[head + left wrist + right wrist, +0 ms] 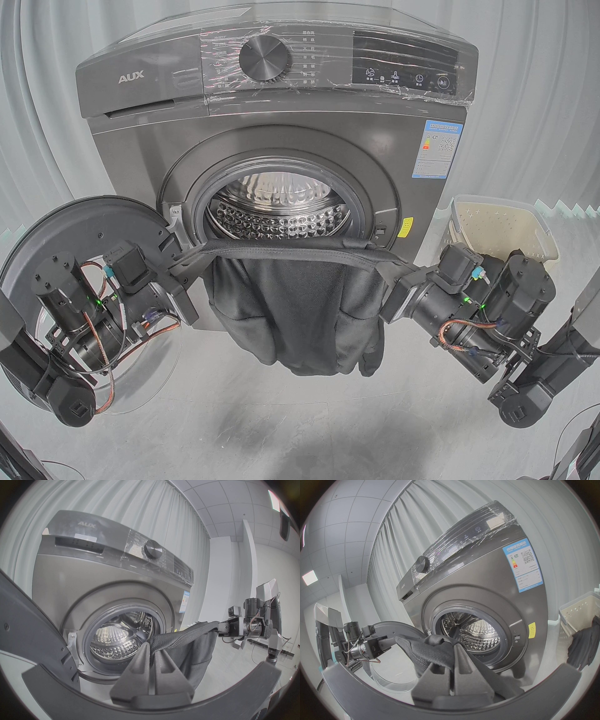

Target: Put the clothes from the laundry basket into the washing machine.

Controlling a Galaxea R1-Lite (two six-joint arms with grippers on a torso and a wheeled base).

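A black garment [300,306] hangs stretched across the washer's [281,134] open mouth, just below the drum [281,203]. The left pincer [190,259] is clamped on its left end and the right pincer [394,262] on its right end. The door [75,228] stands open at left. At right, dark cloth [584,642] hangs over the basket's [500,222] rim.

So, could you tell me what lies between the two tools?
A black garment, stretched from the left tool to the right tool, hanging before the open drum; the head view shows it.
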